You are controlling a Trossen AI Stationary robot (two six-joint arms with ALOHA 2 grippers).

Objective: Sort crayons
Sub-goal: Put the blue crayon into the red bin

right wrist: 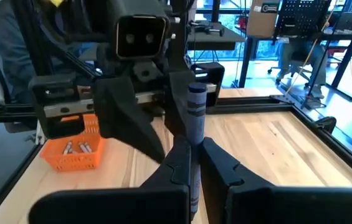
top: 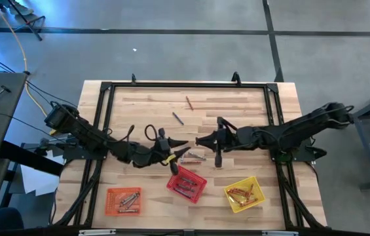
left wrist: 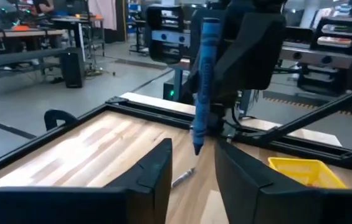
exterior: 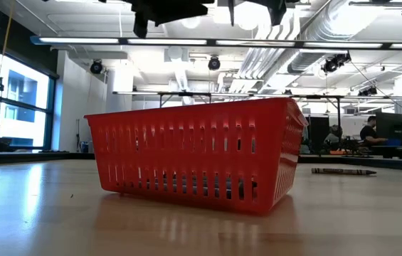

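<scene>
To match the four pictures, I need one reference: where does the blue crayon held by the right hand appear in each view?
High view: not distinguishable; look at the right hand, mid-table.
Low view: not in it.
Left wrist view: blue crayon upright at top centre, tip down.
Right wrist view: the crayon stands at centre, between that hand's fingers.
Shared landmark: the wooden table.

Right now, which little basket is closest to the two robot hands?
The red basket. It sits in the middle of the row, just below the left gripper, while the orange basket and the yellow basket sit farther out to either side.
</scene>
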